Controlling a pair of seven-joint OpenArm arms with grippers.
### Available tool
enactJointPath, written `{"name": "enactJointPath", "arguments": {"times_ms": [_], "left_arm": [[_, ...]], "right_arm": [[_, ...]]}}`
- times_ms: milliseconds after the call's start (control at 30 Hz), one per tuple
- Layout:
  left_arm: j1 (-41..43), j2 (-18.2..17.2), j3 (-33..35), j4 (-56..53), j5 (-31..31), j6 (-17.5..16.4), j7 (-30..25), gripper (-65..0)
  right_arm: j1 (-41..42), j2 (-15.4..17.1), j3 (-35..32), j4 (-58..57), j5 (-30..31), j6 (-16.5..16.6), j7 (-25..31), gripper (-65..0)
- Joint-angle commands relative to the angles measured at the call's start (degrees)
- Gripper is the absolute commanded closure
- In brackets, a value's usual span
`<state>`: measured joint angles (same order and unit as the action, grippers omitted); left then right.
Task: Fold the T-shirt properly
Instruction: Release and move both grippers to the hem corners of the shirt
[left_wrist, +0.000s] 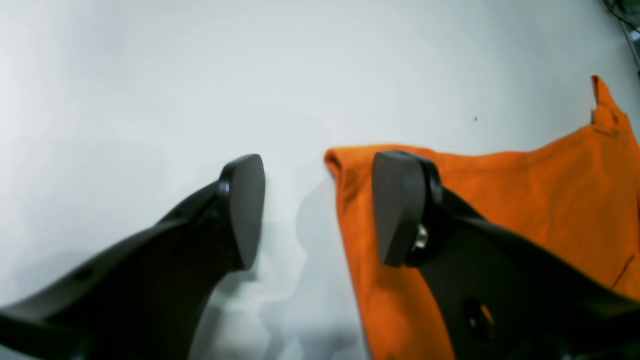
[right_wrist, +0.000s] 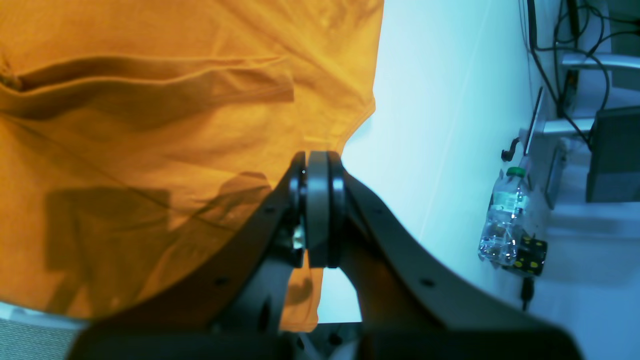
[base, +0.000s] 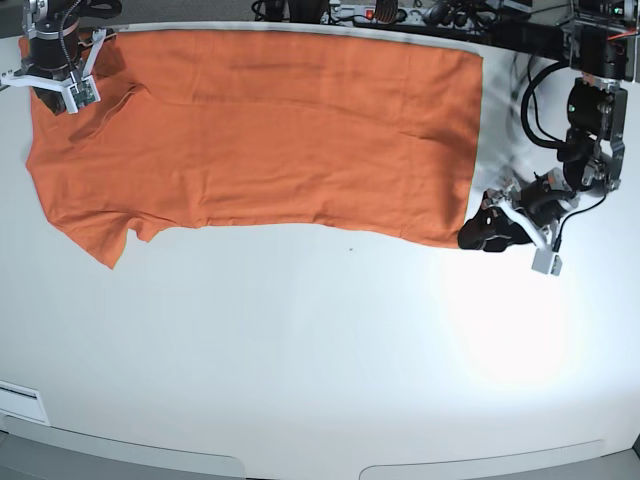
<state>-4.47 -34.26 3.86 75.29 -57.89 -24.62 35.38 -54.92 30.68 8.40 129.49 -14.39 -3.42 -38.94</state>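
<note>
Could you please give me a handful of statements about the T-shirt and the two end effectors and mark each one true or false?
1. The left end effector is open, with a corner of the T-shirt beside one finger. True.
2. The right end effector is open and clear of the cloth. False: it is shut on the T-shirt's edge.
3. The T-shirt lies spread out near the table's far edge. True.
4. The T-shirt is blue with a large print. False: it is plain orange.
5. A plastic bottle shows in the right wrist view. True.
</note>
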Motion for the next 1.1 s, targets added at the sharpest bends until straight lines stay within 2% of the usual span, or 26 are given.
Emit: {"name": "enactJointPath", "arguments": {"times_ms": [0, 100, 200, 333, 433, 467, 533, 667, 800, 900, 967, 1067], "left_arm": [[-1.49, -0.22, 1.09, -1.07, 0.42, -0.24, 1.01, -36.0], [-4.85, 1.79, 4.15, -5.01, 0.28, -0.96, 4.04, -36.0], [-6.58, 3.32, 6.01, -6.56, -2.14, -1.36, 10.75, -36.0], [-6.67, 3.61, 7.30, -6.51, -7.85, -1.38, 20.48, -36.0], [-6.71, 3.54, 7.28, -6.51, -10.58, -1.38, 25.14, -35.9], [-6.71, 3.45, 7.28, -6.51, -10.60, -1.36, 25.14, -35.0], [-6.71, 3.43, 7.21, -6.51, -9.84, -1.36, 24.15, -28.3], [-6.84, 3.48, 5.53, -6.51, -6.95, -1.33, 19.96, 0.0], [-7.06, 3.45, 3.04, -6.51, -4.90, -1.36, 16.48, 0.0], [-6.99, 3.45, 2.40, -6.51, -4.90, -1.88, 16.52, 0.0], [-6.95, 3.48, 2.45, -6.51, -4.94, -3.17, 17.00, 0.0], [-6.99, 3.48, 2.45, -6.51, -4.94, -3.54, 17.11, 0.0]], "right_arm": [[-0.46, 0.61, 0.37, 1.07, -0.59, -0.66, 0.79, -1.9], [-0.44, 0.61, 0.37, 1.07, -0.59, -0.66, 0.81, -1.9], [-0.46, 0.61, 0.37, 1.07, -0.63, -0.66, 0.79, -1.9], [-0.46, 0.61, 0.37, 1.07, -0.63, -0.66, 0.76, -1.9], [-0.46, 0.61, 0.37, 1.07, -0.63, -0.66, 0.79, -1.9], [-0.46, 0.61, 0.37, 1.07, -0.63, -0.66, 0.79, -1.9], [-0.44, 0.61, 0.37, 1.07, -0.63, -0.66, 0.81, -1.9], [-0.28, 0.61, 0.37, 1.07, -0.61, -0.66, 0.81, -1.9], [2.78, 0.63, 0.37, 1.05, -0.63, -0.28, 2.45, -1.9], [7.19, 0.63, 0.37, 0.85, 0.96, 2.91, 6.29, -2.3], [11.74, 0.63, 0.37, 0.46, 4.48, 3.87, 6.82, -8.1], [19.69, 0.63, 0.37, -2.75, 10.91, 4.46, 8.11, -26.0]]}}
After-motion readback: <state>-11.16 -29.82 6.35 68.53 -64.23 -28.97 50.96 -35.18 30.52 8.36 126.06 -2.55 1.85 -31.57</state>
